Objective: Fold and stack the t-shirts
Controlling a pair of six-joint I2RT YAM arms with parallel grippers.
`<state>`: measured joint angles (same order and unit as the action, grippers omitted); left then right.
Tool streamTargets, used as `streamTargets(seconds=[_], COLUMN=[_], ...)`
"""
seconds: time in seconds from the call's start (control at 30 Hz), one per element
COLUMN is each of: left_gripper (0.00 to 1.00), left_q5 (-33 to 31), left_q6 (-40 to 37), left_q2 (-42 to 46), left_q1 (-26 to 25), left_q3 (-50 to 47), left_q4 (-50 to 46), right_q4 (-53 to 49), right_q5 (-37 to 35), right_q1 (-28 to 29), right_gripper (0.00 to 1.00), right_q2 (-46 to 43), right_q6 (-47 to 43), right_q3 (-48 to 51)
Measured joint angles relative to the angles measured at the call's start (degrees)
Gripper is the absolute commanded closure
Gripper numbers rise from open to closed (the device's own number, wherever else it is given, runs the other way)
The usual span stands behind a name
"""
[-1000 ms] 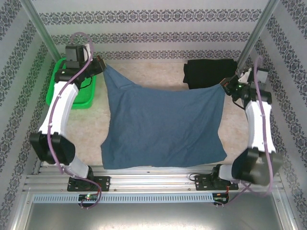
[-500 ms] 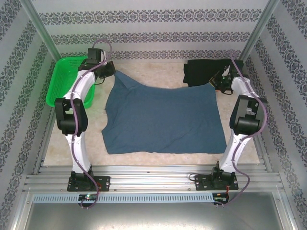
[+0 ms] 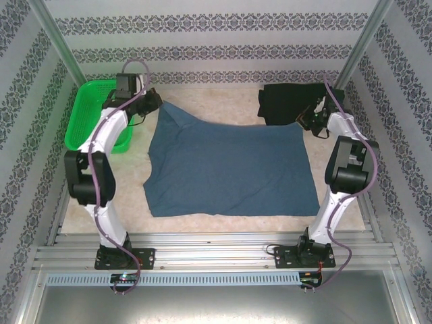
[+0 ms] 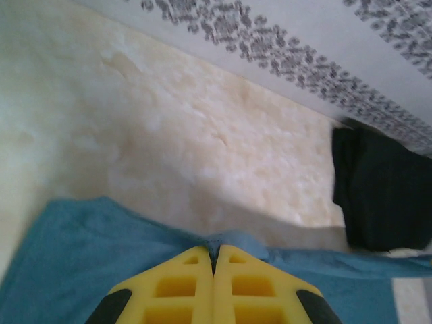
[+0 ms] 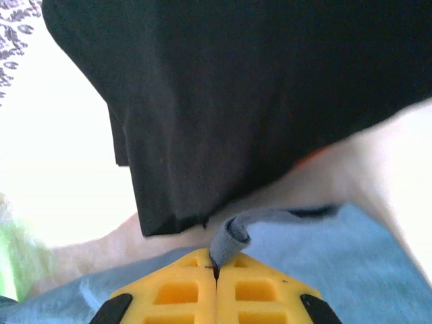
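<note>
Patterned walls (image 3: 216,40) enclosed the cream tabletop (image 3: 121,189). On it I saw the slate-blue t-shirt (image 3: 229,169) spread across the middle, its far edge held up off the table by both claws, with its far-left corner drawn out to a point. The left claw (image 3: 156,102) was pinched onto that corner. In my left wrist view its yellow fingers (image 4: 182,290) met with blue cloth caught between the tips. The right claw (image 3: 305,120) was closed on a small fold at the shirt's far-right corner, and the right wrist view showed that fold gripped. The black t-shirt (image 3: 287,102) lay in a compact layered pile at the far right, just beside that claw. A green basket (image 3: 84,118) sat at the far left.
</note>
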<state>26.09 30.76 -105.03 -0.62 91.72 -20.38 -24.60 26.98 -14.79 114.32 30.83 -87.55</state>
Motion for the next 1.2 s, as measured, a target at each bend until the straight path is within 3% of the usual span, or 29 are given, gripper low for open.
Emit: streamTargets(seconds=[0.23,0.43,0.93,1.2], left_gripper=[1.0,1.0,1.0,1.0], left_q5=[4.9,5.9,4.9,4.9], left_q6=[10.4,15.1,17.5,17.6], left_q2=[15.8,24.3,32.9,33.3], left_q1=[0.0,0.0,0.0,0.0], left_q3=[-18.6,-29.0,-42.8,-47.5], left_q4=[4.2,4.3,2.8,2.8], right_q4=[0.0,-0.3,-1.3,-1.3], right_q5=[0.0,0.0,-0.9,-1.3], right_q1=[-1.3,-2.3,-2.4,-2.4], right_gripper=[1.0,1.0,1.0,1.0], right_q2=[-9.5,-12.3,-15.7,-15.1], right_q6=[-1.5,-2.6,-3.8,-4.1], right_q3=[10.6,15.8,22.3,23.3])
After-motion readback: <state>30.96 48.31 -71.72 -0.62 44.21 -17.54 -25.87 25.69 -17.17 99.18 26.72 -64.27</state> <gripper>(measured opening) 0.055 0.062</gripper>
